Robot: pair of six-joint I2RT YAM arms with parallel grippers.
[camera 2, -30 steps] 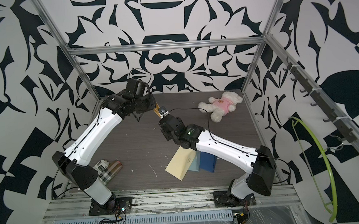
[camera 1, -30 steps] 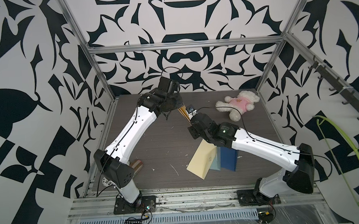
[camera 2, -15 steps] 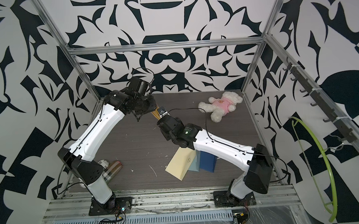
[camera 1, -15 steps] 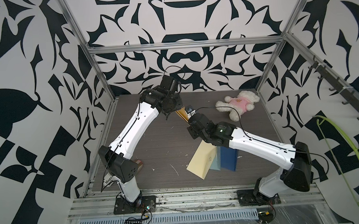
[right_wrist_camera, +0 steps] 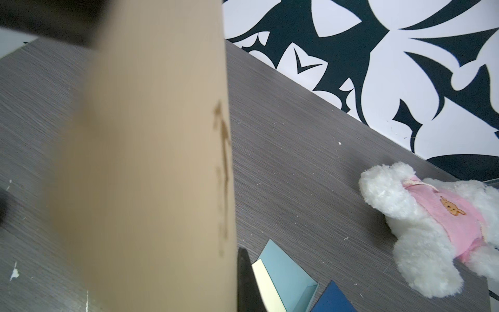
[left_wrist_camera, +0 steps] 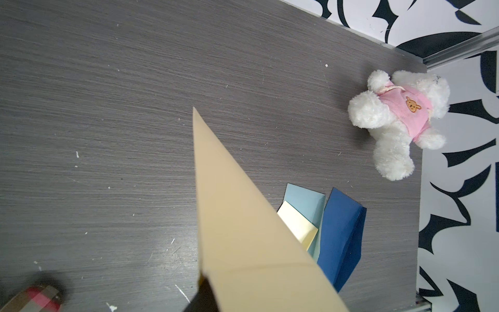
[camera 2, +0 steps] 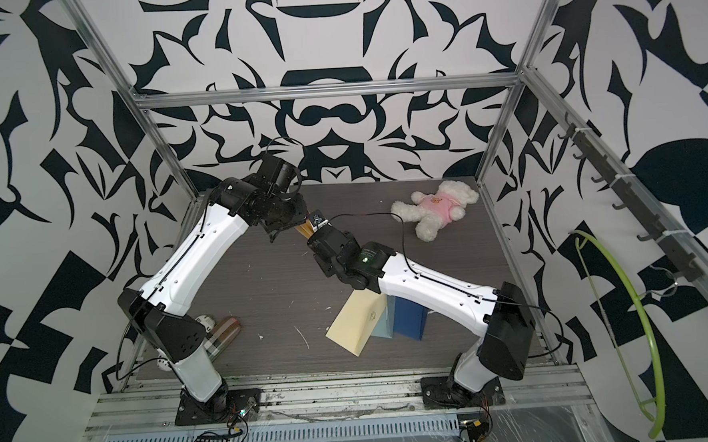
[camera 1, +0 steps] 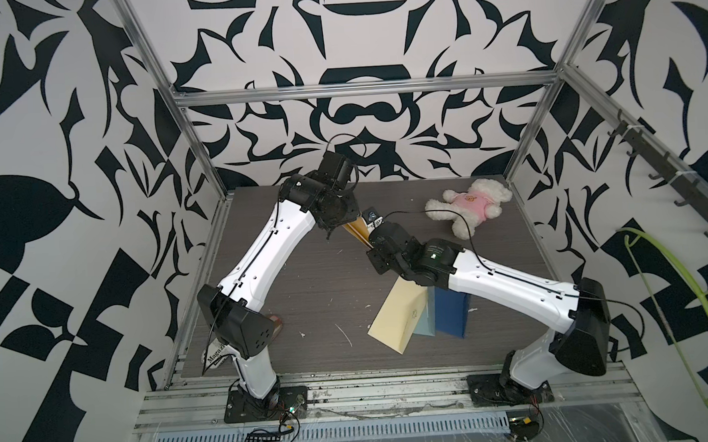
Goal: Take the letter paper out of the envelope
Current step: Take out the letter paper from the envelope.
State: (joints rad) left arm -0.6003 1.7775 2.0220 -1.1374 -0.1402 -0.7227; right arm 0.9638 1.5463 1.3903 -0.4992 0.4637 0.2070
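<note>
Two grippers meet at the tan paper envelope [camera 1: 353, 230], held aloft over the back of the grey wood-grain table [camera 1: 305, 282]. Your right gripper [camera 1: 370, 234] stays clamped on it. The elbow of your left arm [camera 1: 262, 256] has swung inward since a second ago. The left gripper [camera 1: 339, 227] hides its jaws, so you can't tell their width.

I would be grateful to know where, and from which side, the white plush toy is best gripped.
Take the white plush toy by its pink-shirted torso, coming straight down from above. It lies flat, logo up, with limbs splayed, so the torso probably offers the narrowest, most squeezable span.
</note>
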